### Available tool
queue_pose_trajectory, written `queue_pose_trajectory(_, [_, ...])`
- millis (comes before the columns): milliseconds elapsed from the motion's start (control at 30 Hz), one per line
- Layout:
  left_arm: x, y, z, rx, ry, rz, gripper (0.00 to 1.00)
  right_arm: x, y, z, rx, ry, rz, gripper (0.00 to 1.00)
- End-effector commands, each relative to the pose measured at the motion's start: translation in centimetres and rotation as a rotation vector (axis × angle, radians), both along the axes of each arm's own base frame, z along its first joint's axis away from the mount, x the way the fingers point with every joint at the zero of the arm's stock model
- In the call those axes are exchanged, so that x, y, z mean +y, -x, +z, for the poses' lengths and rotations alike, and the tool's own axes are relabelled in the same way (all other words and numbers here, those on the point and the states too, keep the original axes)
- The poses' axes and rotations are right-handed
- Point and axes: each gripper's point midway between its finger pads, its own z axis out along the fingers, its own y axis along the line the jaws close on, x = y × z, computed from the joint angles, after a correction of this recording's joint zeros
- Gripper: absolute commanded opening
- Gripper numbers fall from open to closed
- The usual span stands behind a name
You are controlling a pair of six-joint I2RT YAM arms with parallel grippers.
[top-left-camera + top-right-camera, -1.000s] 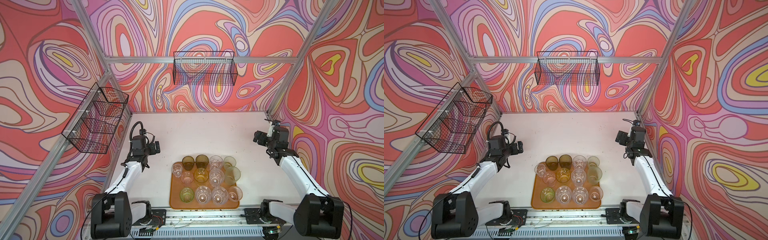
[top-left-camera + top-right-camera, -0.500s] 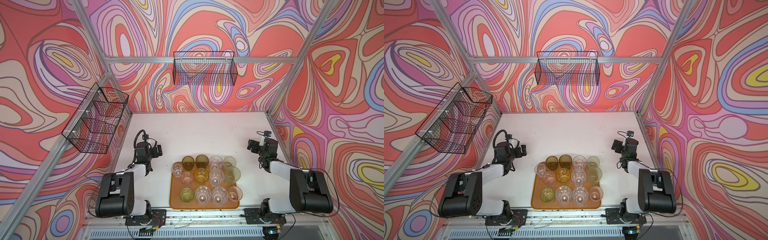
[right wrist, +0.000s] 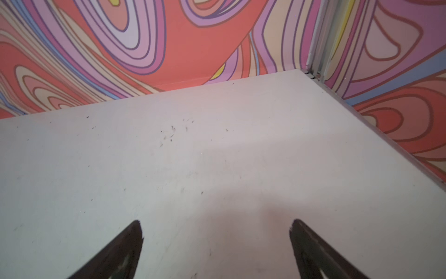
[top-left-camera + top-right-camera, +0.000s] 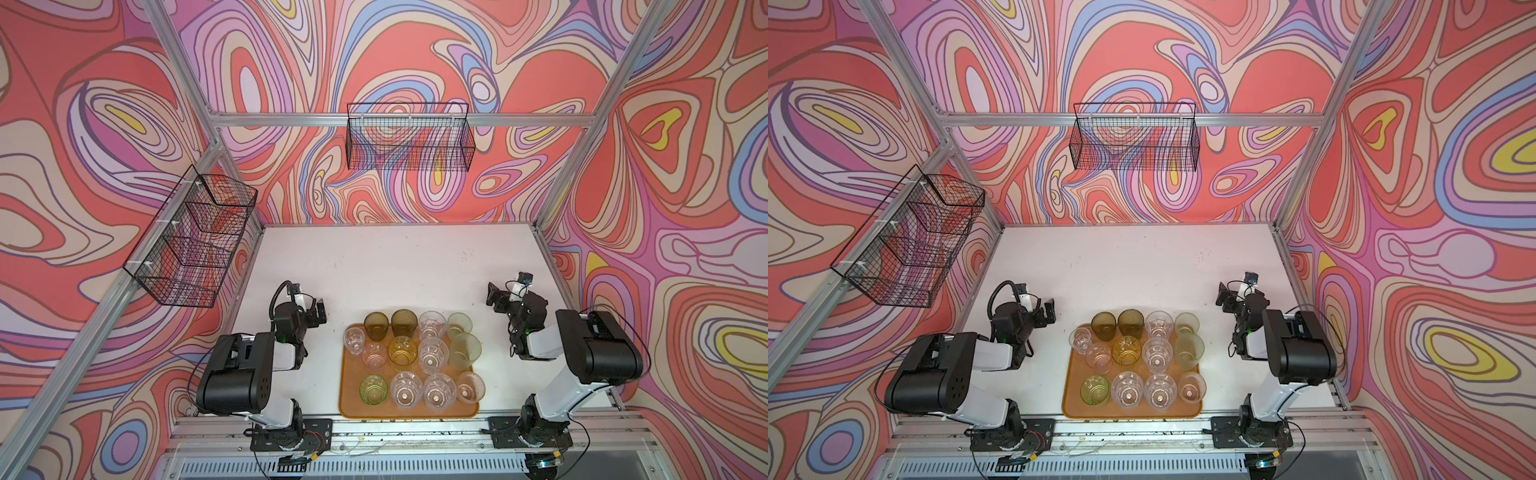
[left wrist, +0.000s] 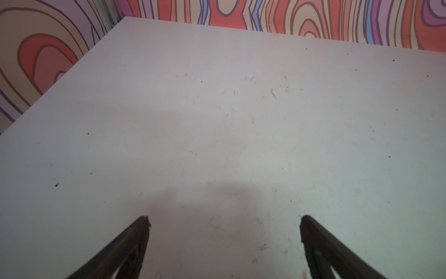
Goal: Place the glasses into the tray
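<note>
Jaws both wide, empty; arms (image 4: 249, 365) folded back lower; glasses (image 4: 402, 350) unmoved in tray (image 4: 350, 370)

Wrist views: left fingers (image 5: 130, 246) and right fingers (image 3: 311, 248) run off the bottom edge. Top view: tray (image 4: 409, 411) upper rim mostly hidden behind glasses (image 4: 432, 325).

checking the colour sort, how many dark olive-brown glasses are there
2, in the far row of the tray: one dark glass at that row's left end in a top view, the other dark glass next to it. None looks hidden.
</note>
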Motion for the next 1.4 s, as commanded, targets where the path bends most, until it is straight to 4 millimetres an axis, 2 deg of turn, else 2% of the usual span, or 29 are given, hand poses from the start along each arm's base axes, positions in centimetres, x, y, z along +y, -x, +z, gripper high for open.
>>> queue_pose_trajectory(0, [0.3, -1.9, 2.1, -0.031, -0.046, 0.029, 1.0, 2.0, -2.5, 2.3, -0.054, 0.1, 0.074, 0.98])
queue_pose_trajectory(67, [0.3, -2.1, 2.3, -0.07, -0.052, 0.033, 1.0, -0.1, -3.5, 1.3, 0.013, 0.065, -0.049, 0.98])
queue_pose_trajectory(100, [0.4, -2.0, 2.1, -0.051, -0.05, 0.037, 1.0, -0.4, -3.4, 1.3, 0.021, 0.058, -0.054, 0.98])
queue_pose_trajectory(167, [0.4, -2.0, 2.2, -0.047, -0.049, 0.041, 1.0, -0.4, -3.4, 1.3, 0.016, 0.058, -0.056, 0.98])
queue_pose_trajectory(233, [1.7, -1.6, 2.7, -0.075, -0.105, 0.153, 1.0, -0.4, -3.4, 1.3, 0.012, 0.057, -0.056, 0.98])
queue_pose_trajectory(300, [1.6, -1.6, 2.5, -0.059, -0.125, 0.168, 1.0, -0.5, -3.3, 1.5, 0.006, 0.064, -0.06, 0.98])
queue_pose_trajectory(500, [1.5, -1.6, 2.7, -0.069, -0.126, 0.159, 1.0, -0.5, -3.2, 1.5, 0.004, 0.065, -0.06, 0.98])
queue_pose_trajectory(633, [0.4, -2.0, 2.4, -0.051, -0.126, 0.088, 1.0, -0.5, -3.2, 1.5, 0.005, 0.066, -0.059, 0.98])
queue_pose_trajectory(1367, [0.4, -1.9, 2.4, -0.057, -0.126, 0.09, 1.0, -0.5, -3.3, 1.5, 0.005, 0.066, -0.06, 0.98])
